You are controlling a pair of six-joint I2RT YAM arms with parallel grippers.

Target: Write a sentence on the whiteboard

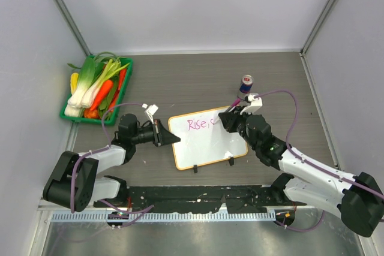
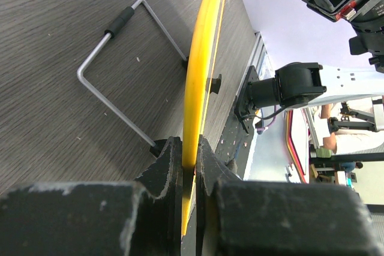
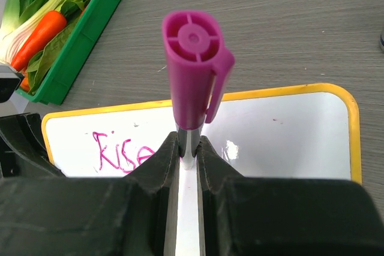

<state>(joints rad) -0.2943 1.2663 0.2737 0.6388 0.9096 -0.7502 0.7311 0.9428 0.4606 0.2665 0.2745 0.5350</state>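
A dark grey wood-grain desk point(image 1: 198, 82) carries three things. At its far left sits a green tray point(image 1: 75, 118) heaped with vegetables point(image 1: 96, 88). A small red and blue drinks can point(image 1: 246, 84) stands upright toward the far right. Near the middle rests an orange-framed whiteboard point(image 1: 210, 145) bearing pink writing point(image 1: 198, 125), with two black clip feet point(image 1: 195, 168) on its near edge.

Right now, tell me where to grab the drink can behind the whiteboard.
Grip the drink can across its round side wall, about mid-height, probably coming from its open left side: it stands upright, and the right gripper crowds its near side.
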